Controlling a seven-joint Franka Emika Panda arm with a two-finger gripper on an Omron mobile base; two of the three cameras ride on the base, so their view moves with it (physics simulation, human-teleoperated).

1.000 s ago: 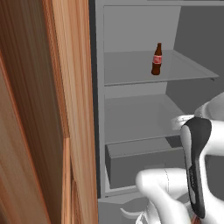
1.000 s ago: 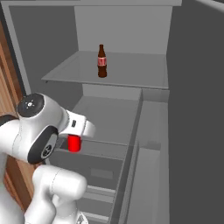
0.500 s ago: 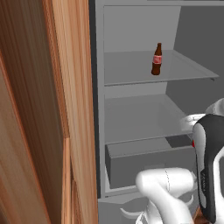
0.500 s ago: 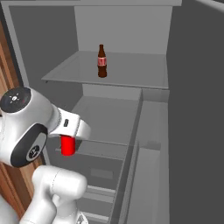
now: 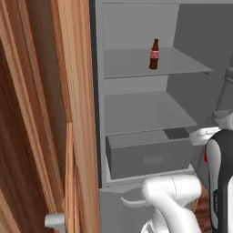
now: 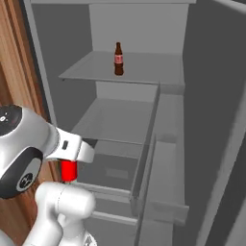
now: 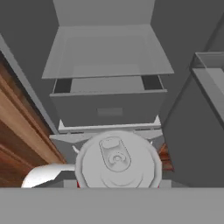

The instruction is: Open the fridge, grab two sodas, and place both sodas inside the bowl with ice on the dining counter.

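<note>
The fridge (image 5: 136, 111) stands open, with grey shelves and a drawer (image 5: 148, 154) inside. One soda, a slim dark brown bottle (image 5: 154, 54) with a red label, stands upright on the upper shelf (image 6: 118, 59). The other soda, a red can (image 6: 68, 170) with a silver top (image 7: 116, 158), hangs in front of the fridge and below its lower shelf, with my gripper (image 6: 69, 166) shut on it. In the hand view my fingertips show at either side of the can. The bowl with ice and the dining counter are out of view.
Tall wooden cabinet panels (image 5: 50, 113) stand close on the left of the fridge (image 6: 12, 72). The fridge's open door (image 6: 216, 125), with its door shelves (image 6: 166, 158), runs along the right. My own white arm (image 5: 177, 200) fills the room low in front.
My hand has drawn back out of the fridge and a little lower with the red can in it. The bottle has stayed on its shelf.
</note>
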